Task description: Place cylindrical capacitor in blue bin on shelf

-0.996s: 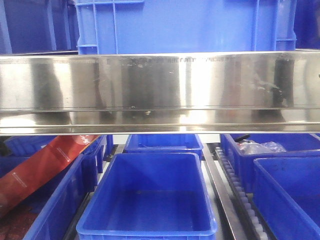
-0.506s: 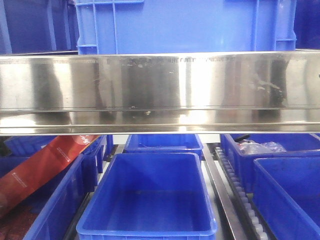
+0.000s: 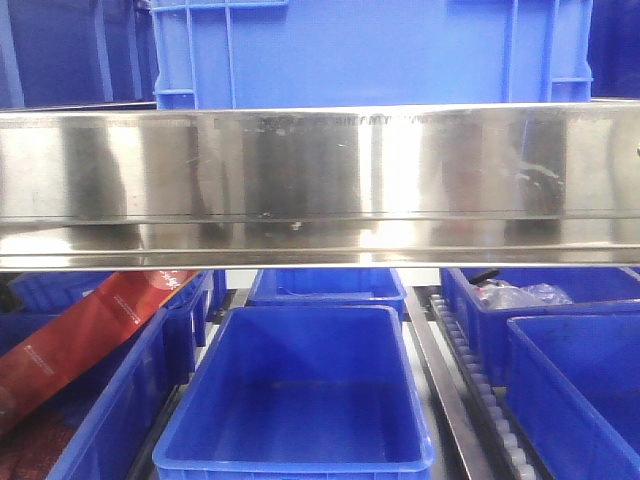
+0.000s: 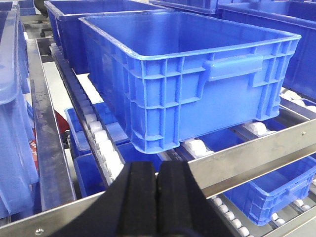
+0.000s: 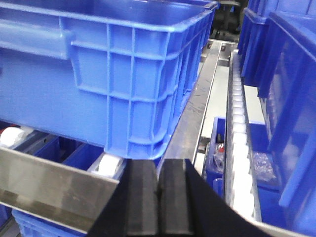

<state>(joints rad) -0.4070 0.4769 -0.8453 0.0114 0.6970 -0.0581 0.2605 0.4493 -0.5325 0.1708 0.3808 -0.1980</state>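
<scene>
Left gripper, black rubber-padded fingers pressed flat together, nothing between them, at bottom centre. Just above it a shiny stainless-steel shelf beam runs diagonally. Large empty blue plastic bin with ribbed walls and moulded handle sits on white roller tracks behind the beam. Second blue bin directly behind it. More blue bins on the level below.

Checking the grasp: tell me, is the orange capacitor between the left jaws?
No, the left gripper has its jaws pressed together with nothing between them.
</scene>
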